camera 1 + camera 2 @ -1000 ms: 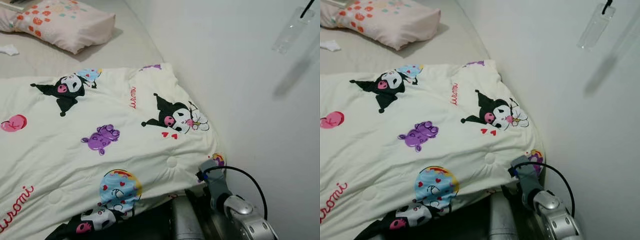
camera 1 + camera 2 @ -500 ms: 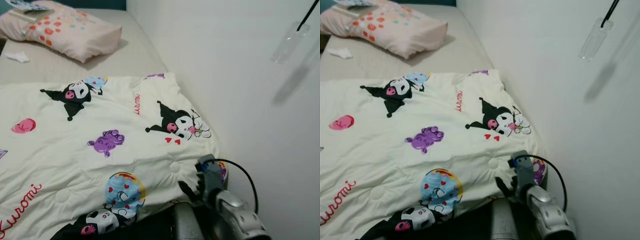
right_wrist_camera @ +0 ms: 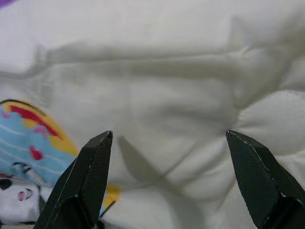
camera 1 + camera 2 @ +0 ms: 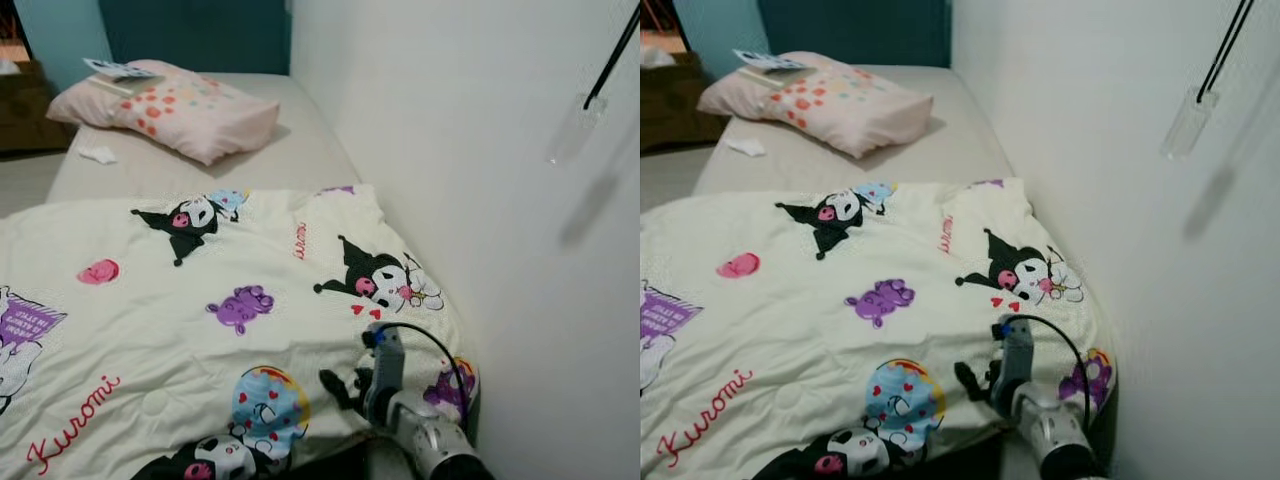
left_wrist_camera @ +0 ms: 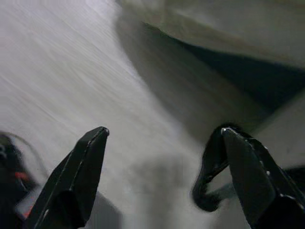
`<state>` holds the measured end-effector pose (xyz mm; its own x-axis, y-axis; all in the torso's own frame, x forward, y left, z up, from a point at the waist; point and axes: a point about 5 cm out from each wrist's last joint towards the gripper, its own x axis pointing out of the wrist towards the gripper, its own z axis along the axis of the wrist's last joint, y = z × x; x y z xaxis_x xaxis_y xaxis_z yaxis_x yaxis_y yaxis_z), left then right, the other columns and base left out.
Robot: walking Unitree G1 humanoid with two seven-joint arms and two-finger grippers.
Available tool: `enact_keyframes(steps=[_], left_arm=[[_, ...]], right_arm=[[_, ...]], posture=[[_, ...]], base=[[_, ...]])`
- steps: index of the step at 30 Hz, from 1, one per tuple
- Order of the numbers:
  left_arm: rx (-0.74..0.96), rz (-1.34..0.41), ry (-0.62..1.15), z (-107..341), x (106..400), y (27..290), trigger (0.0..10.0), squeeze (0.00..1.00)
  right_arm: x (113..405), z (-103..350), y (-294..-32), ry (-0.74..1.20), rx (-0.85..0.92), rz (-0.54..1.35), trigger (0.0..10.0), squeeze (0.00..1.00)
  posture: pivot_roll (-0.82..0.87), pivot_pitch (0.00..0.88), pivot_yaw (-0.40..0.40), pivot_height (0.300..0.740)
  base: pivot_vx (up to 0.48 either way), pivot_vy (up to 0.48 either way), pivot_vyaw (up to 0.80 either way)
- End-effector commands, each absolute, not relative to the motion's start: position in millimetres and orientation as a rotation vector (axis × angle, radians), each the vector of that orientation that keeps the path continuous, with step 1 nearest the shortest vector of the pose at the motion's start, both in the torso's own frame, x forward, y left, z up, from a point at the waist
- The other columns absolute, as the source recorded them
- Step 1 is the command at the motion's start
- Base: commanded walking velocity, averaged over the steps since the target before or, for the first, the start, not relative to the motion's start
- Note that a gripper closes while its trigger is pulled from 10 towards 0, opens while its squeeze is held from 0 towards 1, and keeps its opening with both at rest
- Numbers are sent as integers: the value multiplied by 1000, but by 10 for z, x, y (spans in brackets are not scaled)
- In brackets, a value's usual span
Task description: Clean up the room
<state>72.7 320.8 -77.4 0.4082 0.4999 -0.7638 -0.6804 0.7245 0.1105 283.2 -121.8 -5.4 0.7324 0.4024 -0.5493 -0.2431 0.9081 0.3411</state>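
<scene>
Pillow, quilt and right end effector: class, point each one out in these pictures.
pillow (image 4: pixel 190 112), left eye view, middle of its pink top face.
quilt (image 4: pixel 150 330), left eye view, plain cream patch between the prints.
right end effector (image 3: pixel 167 183), right wrist view, midway between its two open black fingertips.

A rounded silver casing is being shown on the right arm (image 4: pixel 425 440), with a grey wrist block ahead of it carrying small blue and red marks at its tip, and a thin black cable is being looped from that block back to the casing. The right gripper (image 3: pixel 167 177) is being seen as two long black wedge-shaped fingers with a finely textured surface. The left gripper (image 5: pixel 164 177) is being seen with smoother, glossier black fingers of the same tapering shape.
</scene>
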Motion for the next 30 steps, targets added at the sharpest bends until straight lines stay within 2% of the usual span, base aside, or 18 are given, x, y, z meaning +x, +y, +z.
enact_keyframes(steps=[1, 2, 3, 4, 6, 7, 9, 16, 23, 26, 30], left_arm=[[-180, 644, 902, -820, 842, 3051, 10000, 1000], [-109, 515, 903, -834, 999, 2908, 10000, 0], [-66, 437, 897, -837, 1094, 2818, 10000, 0], [-66, 437, 897, -837, 1094, 2818, 10000, 0], [66, 217, 886, -846, 1318, 2549, 10000, 0], [66, 217, 886, -846, 1318, 2549, 10000, 0], [144, 101, 876, -847, 1425, 2392, 10000, 0], [163, 61, 887, -859, 1458, 2319, 10000, 0], [149, 65, 987, -942, 1239, 2364, 10000, 0], [76, 20, 1054, -1009, 1077, 2304, 10000, 0], [95, -61, 1115, -1067, 939, 2210, 10000, 0]], right_arm=[[2841, -59, -1232, 652, 255, 344, 10000, 0], [2847, -59, -1228, 650, 264, 346, 10000, 0], [2853, -57, -1227, 648, 270, 348, 10000, 0], [2853, -57, -1227, 648, 270, 348, 10000, 0], [2868, -60, -1255, 649, 272, 342, 10000, 0], [2868, -60, -1255, 649, 272, 342, 10000, 0], [2872, -74, -1287, 654, 264, 331, 10000, 0], [2853, -120, -1339, 686, 224, 320, 10000, 0], [2771, -223, -1402, 757, 178, 294, 10000, 0], [2688, -303, -1440, 803, 154, 278, 10000, 0], [2576, -400, -1484, 861, 133, 263, 10000, 0]], posture=[[-2, 0, -72, 575], [1, 0, -73, 580], [1, 0, -73, 585], [1, 0, -73, 585], [3, 0, -75, 595], [3, 0, -75, 595], [1, 0, -76, 604], [-2, 0, -80, 624], [-7, 0, -78, 659], [-6, 0, -79, 678], [-9, 0, -79, 698]], base=[[0, 0, 0], [0, 0, 0], [0, 0, 0], [0, 0, 0], [0, 0, 0], [0, 0, 0], [0, 0, 0], [0, 0, 0], [0, 0, 0], [0, 0, 0], [0, 0, 0]])
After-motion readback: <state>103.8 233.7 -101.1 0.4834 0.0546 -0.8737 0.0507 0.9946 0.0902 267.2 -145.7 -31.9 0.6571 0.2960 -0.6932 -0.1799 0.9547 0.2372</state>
